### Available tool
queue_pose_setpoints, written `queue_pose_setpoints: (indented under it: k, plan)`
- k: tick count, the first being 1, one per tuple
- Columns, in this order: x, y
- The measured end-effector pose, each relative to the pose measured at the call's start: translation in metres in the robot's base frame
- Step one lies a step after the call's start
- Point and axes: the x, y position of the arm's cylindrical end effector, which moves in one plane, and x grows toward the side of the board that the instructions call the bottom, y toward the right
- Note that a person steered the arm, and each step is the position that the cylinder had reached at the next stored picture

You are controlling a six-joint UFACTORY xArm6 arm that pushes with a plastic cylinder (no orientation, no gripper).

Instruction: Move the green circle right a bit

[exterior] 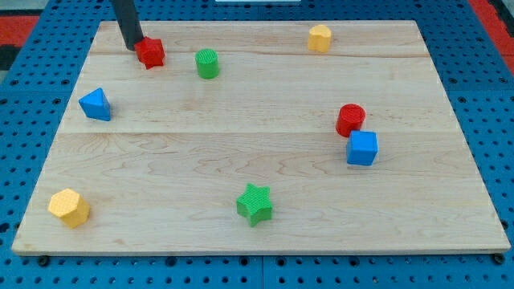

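Observation:
The green circle (207, 63) stands on the wooden board near the view's top left. My tip (132, 46) is at the top left, touching the left side of a red block (150, 52). The red block lies between my tip and the green circle, with a gap between the red block and the circle.
A blue triangular block (95, 104) is at the left, a yellow block (69, 208) at the bottom left, a green star (254, 203) at the bottom middle. A red cylinder (350, 120) touches a blue cube (362, 148) at the right. A yellow block (320, 38) is at the top.

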Motion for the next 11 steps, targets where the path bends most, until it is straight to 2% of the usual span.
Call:
queue_pose_setpoints:
  k: [1, 2, 3, 4, 5, 6, 7, 8, 9, 10, 11]
  plan:
    - [-0.003, 0.0]
    - [-0.035, 0.033]
    - [-0.033, 0.122]
    - [0.018, 0.181]
    - [0.023, 0.163]
    - [-0.002, 0.147]
    - [0.003, 0.111]
    - [0.044, 0.089]
    - [0.077, 0.095]
    - [0.077, 0.123]
    - [0.075, 0.083]
